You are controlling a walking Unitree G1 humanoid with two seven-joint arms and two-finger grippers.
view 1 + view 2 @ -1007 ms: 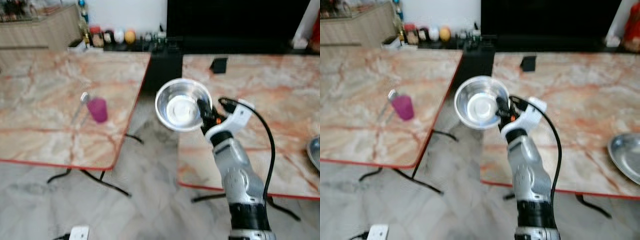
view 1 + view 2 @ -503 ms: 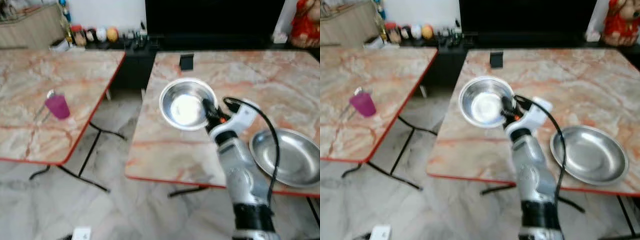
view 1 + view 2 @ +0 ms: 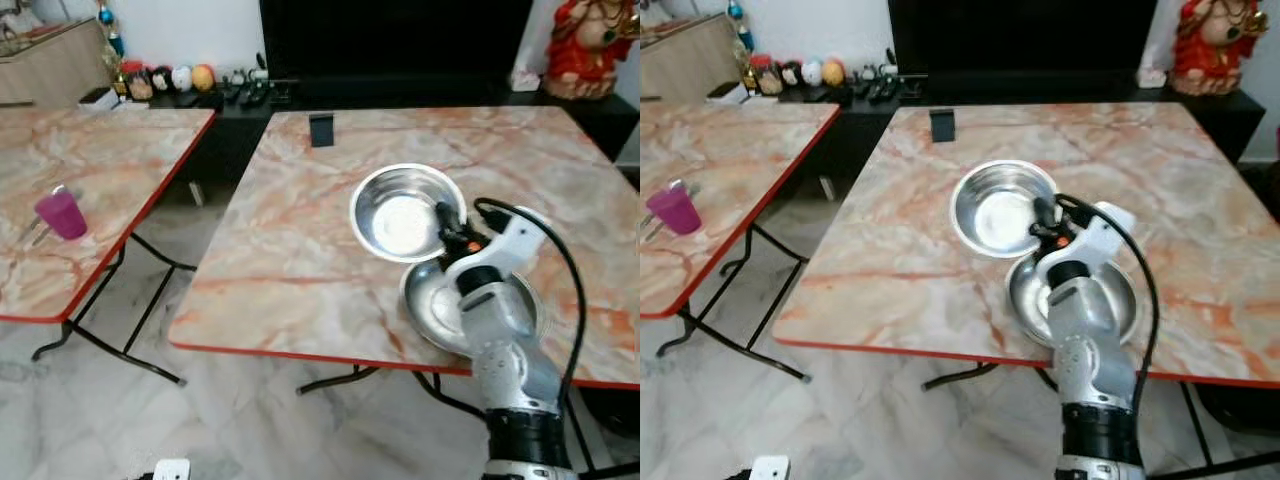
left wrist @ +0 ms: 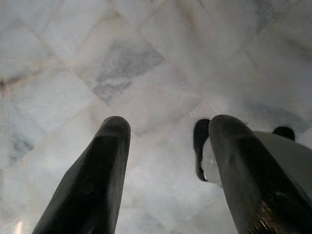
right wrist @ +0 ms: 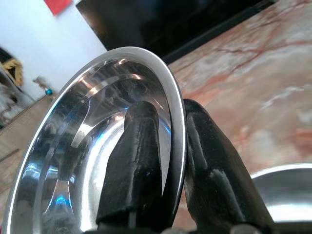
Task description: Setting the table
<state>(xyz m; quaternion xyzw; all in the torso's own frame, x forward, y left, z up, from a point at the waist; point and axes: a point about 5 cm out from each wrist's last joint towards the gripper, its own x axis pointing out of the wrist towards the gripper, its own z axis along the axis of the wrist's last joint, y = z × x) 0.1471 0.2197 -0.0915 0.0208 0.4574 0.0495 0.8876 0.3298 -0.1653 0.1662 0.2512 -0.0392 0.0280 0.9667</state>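
One steel bowl (image 3: 405,212) is pinched by its rim in my right gripper (image 3: 447,222), held above the marble table (image 3: 290,250); the steel plate (image 3: 440,305) lies just nearer, below. My left gripper (image 4: 165,161) hangs open.

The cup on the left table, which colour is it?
The cup is magenta pink, clearest in the left eye view.

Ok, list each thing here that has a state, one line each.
Bowl: held by its rim, above the table, empty.
Plate: flat on the table, empty, partly behind the arm.
Right gripper: shut on the bowl's rim.
Left gripper: open, hanging over the floor.
Pink cup: upright on the other table.
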